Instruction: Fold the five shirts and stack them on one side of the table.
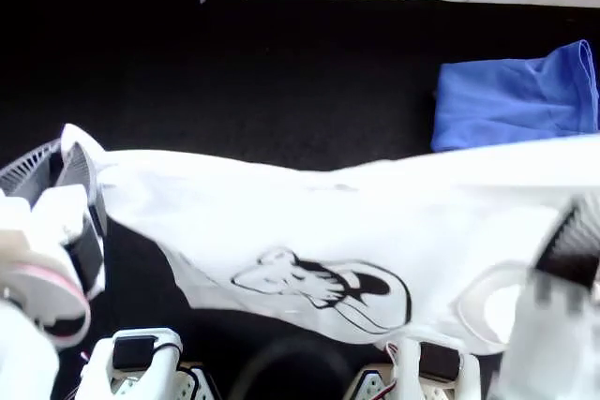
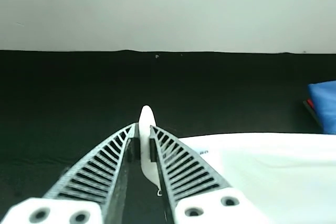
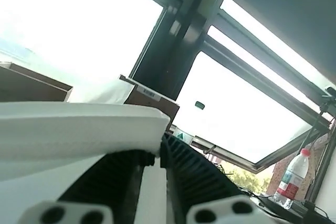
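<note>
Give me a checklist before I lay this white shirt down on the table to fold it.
1. Left gripper shut on the white shirt: ok, an edge is pinched between its fingers.
2. Right gripper shut on the white shirt: ok, fabric sits between its fingers.
3. Shirt stretched between both grippers: ok, print side faces the high view.
4. Bare table beyond the shirt: no, the folded blue shirt lies there.
5. Folded blue shirt apart from the white shirt: cannot tell, their edges overlap in the high view.

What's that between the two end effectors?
A white shirt with a black drawing, stretched from the left end effector to the right end effector, as the high view shows.
</note>
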Robot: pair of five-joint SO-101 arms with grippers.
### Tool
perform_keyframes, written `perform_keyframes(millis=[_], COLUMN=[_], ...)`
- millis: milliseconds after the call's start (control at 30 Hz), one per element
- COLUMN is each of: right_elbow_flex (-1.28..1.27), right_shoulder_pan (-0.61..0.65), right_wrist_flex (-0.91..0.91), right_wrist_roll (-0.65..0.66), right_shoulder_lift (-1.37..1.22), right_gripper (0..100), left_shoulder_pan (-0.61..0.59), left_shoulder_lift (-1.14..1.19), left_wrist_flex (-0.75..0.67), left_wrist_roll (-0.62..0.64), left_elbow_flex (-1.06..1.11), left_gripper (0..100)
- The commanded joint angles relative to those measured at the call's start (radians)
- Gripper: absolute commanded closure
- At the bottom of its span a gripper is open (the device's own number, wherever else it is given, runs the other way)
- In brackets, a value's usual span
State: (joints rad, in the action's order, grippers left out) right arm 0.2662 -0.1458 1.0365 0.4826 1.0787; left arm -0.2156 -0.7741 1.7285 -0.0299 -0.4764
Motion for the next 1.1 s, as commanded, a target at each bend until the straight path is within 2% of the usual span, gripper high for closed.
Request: perform_keyframes(millis=[0,267,467,600,733,900,1067], right_elbow_flex=[-0.165,-0.524,-0.452,-0.269,-0.128,-0.117,-0.117], right_shoulder_pan=[0.022,0.148,0.160,0.159,0.160,0.170,0.170], right_wrist_flex=[-0.119,-0.440,-0.634,-0.619,-0.516,-0.420,-0.348], right_wrist_roll=[-0.011,-0.009,-0.011,-0.011,-0.011,-0.011,-0.011], right_shoulder_lift=[-0.124,-0.369,-0.662,-0.803,-0.894,-0.977,-1.079], right_gripper=[99.3,99.3,99.3,99.3,99.3,99.3,99.3], left_shoulder_pan=[-0.051,-0.031,-0.022,-0.022,-0.022,-0.019,0.010], left_shoulder_lift=[0.119,0.476,0.723,0.794,0.842,0.951,1.095], left_wrist_flex=[-0.063,-0.178,-0.345,-0.367,-0.351,-0.362,-0.434], left_wrist_roll=[-0.006,-0.054,-0.078,-0.101,-0.104,-0.104,-0.104], left_elbow_flex=[0.012,0.007,0.004,-0.073,-0.171,-0.179,-0.179], left_gripper=[99,99,99,99,99,99,99])
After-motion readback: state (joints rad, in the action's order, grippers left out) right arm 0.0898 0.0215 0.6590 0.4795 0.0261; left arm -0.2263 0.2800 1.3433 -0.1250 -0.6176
